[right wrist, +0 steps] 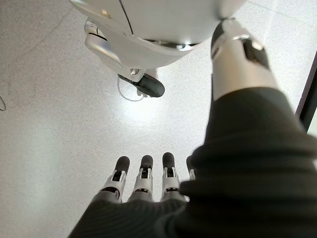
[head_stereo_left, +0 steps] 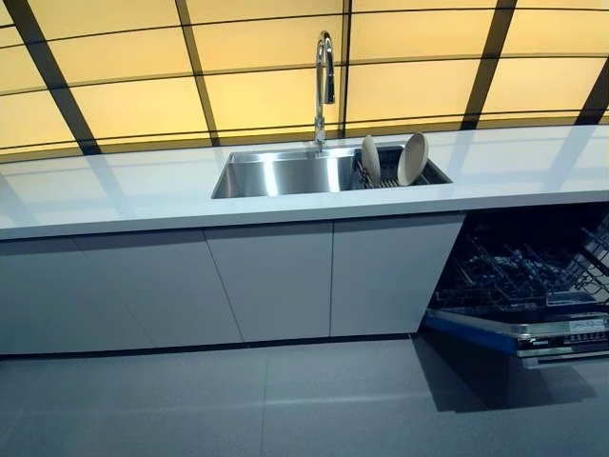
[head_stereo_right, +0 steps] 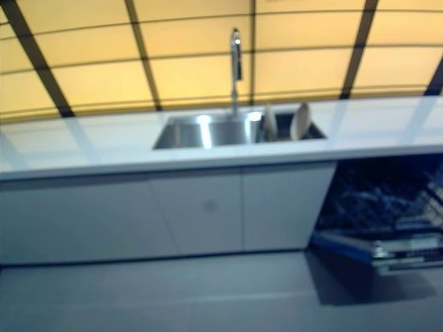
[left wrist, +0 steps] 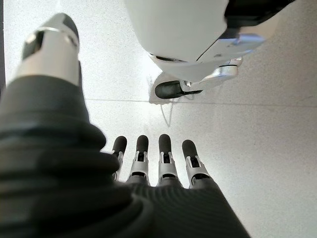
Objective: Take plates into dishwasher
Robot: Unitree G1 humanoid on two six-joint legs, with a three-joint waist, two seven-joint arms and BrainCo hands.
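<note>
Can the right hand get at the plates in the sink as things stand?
Probably not yet: the right hand hangs open over bare floor, while the plates stand in the sink across the room.

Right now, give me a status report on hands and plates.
Left hand and right hand open, empty. Two round beige plates upright in sink rack. Dishwasher open at right. Nothing in the way.

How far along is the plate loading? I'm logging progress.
Nothing is loaded yet. Both plates stand in the rack inside the sink. The dishwasher is open, no plates visible in its rack. Left hand and right hand hang open over the floor, empty. Everything remains.
</note>
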